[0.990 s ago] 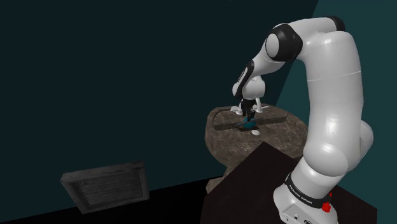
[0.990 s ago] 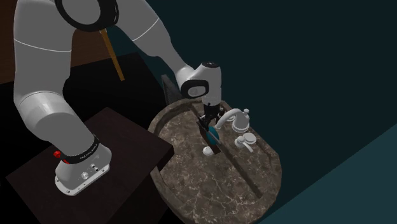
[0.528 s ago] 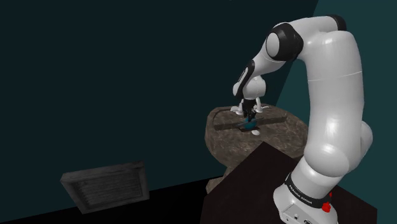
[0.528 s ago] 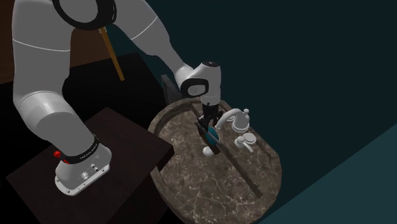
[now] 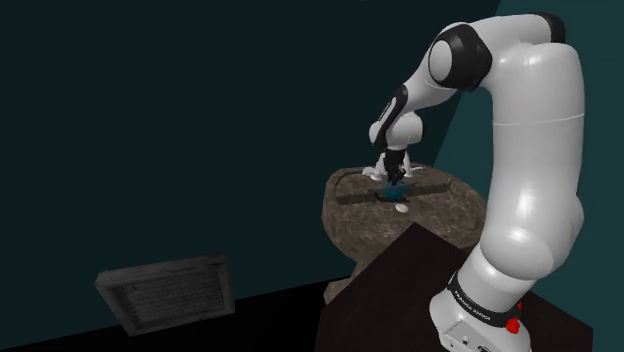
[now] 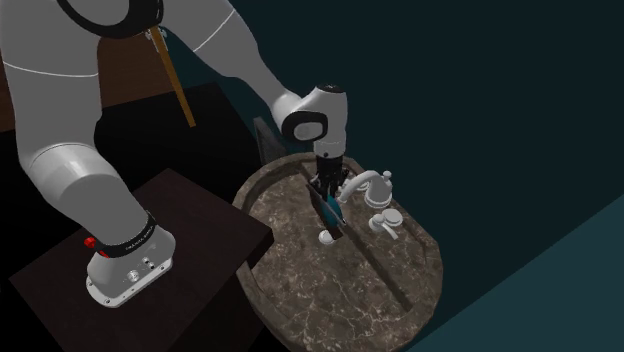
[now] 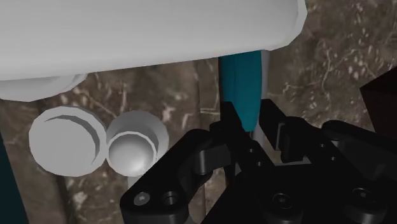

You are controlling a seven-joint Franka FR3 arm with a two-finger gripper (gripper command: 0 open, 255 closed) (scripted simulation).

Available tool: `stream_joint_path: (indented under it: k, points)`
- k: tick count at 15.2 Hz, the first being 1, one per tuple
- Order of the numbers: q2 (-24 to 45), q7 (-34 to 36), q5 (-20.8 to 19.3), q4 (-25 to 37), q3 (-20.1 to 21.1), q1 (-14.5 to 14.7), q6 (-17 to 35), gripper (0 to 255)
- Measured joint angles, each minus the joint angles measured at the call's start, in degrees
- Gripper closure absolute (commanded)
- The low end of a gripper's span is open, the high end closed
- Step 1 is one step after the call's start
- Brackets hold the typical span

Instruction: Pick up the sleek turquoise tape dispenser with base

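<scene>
- My end effector (image 7: 253, 121) hides one end of the turquoise tape dispenser (image 7: 242, 76) clasped in it.
- In the shoulder view that dispenser is too small to show any shape.
- The white fitting (image 7: 146, 32) beside it runs off the picture's edge.

**Arm draws up, hand lifts a little**

Over the last second the arm (image 5: 535, 120) has drawn itself taller. In the shoulder view its elbow joint has moved up and toward that view's right, and the big upper link now stands nearly upright. In the second exterior view the wrist has climbed and the gripper (image 6: 329, 194) hangs straighter than before. The turquoise tape dispenser (image 7: 242, 76), clasped between the fingers (image 7: 232, 119), sits slightly higher over the mottled round top (image 6: 300, 290).
</scene>
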Motion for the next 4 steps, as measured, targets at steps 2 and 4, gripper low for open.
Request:
stream_joint_path:
  k: [2, 4]
  points:
    - [-1.5, 0.4, -0.9, -0.3, -0.8, 0.6, -1.1, 255]
    - [-2.4, 0.7, -1.5, 0.1, -1.3, 1.0, -2.3, 255]
